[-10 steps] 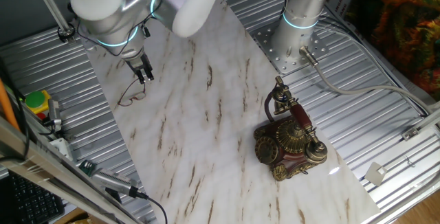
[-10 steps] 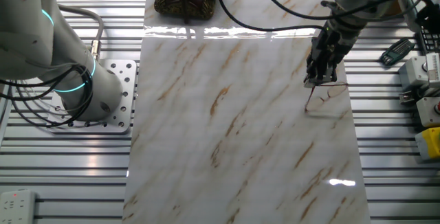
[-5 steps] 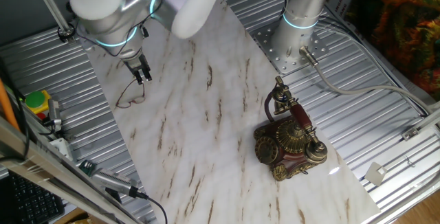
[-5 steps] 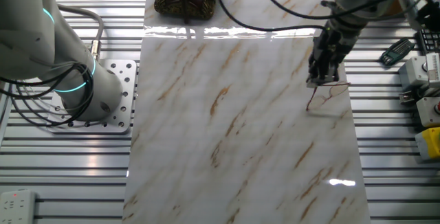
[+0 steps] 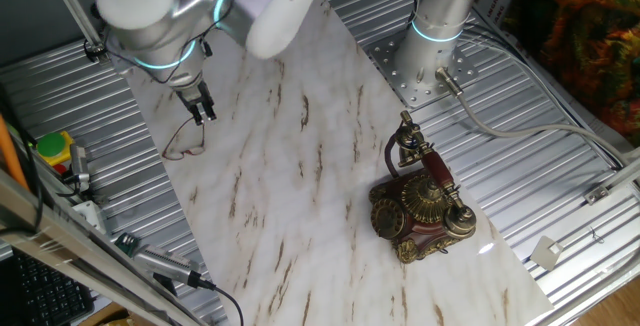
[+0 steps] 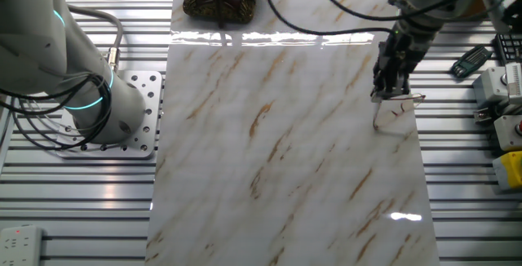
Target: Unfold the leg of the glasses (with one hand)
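The pincer (image 6: 389, 94) and glasses (image 6: 396, 110) have shifted toward the right edge of the bench (image 6: 285, 152). It grips the glasses, upper right of the frame.

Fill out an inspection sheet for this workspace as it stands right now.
Surface: marble-pattern board on a ribbed metal table.
Job's things: glasses hang from the gripper near the board's edge.
Clutter: ornate telephone on the board; yellow-and-green box off it.
Grippers: gripper right at the glasses; holding them by the frame.
Cables: grey cable runs from the arm base across the table.
Surroundings: keyboard at the near corner.
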### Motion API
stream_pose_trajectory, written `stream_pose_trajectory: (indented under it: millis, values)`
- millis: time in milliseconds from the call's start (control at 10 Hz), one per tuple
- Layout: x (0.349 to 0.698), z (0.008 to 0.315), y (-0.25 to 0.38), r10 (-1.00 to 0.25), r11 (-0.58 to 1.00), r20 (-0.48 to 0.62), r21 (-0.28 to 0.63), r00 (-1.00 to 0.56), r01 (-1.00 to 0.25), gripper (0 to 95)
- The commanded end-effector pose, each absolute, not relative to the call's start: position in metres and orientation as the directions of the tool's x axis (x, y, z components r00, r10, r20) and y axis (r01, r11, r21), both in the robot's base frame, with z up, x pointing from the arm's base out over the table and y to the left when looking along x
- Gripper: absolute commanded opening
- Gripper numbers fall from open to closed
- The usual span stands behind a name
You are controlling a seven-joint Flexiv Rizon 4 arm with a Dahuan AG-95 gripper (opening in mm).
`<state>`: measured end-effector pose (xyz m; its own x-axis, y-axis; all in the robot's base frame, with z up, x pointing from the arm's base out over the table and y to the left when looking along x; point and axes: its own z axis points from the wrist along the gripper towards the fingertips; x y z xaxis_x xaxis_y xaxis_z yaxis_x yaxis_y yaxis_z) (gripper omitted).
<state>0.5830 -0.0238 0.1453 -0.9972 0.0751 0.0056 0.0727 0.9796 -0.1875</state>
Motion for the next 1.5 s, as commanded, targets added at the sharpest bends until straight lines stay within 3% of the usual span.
stream_pose_trajectory:
  millis: [100,800,1200,1500]
  values:
    - [0.585,0.145,-0.023,0.060,0.980,-0.067,-0.185,-0.996,0.071,0.0]
    - [0.585,0.145,-0.023,0.029,0.976,-0.179,-0.209,-0.983,0.067,0.0]
    - [0.587,0.140,-0.016,0.088,0.980,-0.220,-0.154,-0.971,0.123,0.0]
    - [0.589,0.136,-0.007,0.094,0.977,-0.228,-0.167,-0.969,0.135,0.0]
